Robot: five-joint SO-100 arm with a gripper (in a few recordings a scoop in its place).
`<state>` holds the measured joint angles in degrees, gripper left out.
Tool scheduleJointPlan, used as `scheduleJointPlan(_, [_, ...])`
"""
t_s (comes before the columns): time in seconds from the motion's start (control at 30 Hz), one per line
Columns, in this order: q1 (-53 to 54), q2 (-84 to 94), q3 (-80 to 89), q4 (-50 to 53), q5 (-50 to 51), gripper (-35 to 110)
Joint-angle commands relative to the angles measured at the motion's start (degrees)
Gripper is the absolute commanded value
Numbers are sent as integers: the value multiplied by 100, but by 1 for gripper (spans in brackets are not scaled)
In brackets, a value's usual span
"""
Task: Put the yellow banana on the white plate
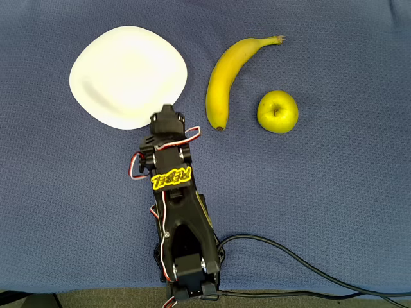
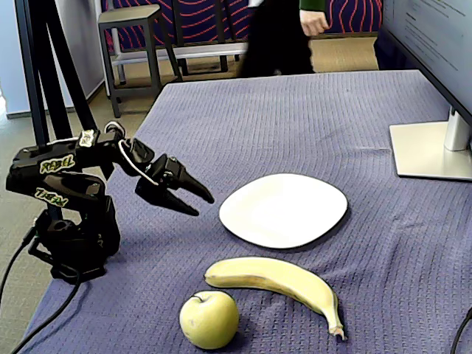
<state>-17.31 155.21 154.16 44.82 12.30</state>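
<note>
The yellow banana (image 1: pixel 226 77) (image 2: pixel 274 278) lies on the blue cloth, its stem pointing away from the arm in the overhead view. The white plate (image 1: pixel 128 76) (image 2: pixel 284 210) sits bare beside it. My black gripper (image 1: pixel 168 117) (image 2: pixel 202 205) hovers above the cloth at the plate's near edge, a short way from the banana's dark tip. Its two fingers stand apart with nothing between them, so it is open. In the fixed view the gripper points toward the plate, left of it.
A round yellow-green apple (image 1: pixel 277 111) (image 2: pixel 209 318) rests close to the banana. A monitor foot (image 2: pixel 431 151) stands at the table's right. Cables (image 1: pixel 289 256) run from the arm's base. A person (image 2: pixel 284 33) and a stool (image 2: pixel 136 33) are behind the table.
</note>
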Motion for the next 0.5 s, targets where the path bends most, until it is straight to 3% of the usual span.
scheduleJointPlan(0.0, [26, -475, -888, 44, 686, 13])
scheduleJointPlan(0.47, [272, -2127, -2909, 510, 3656, 14])
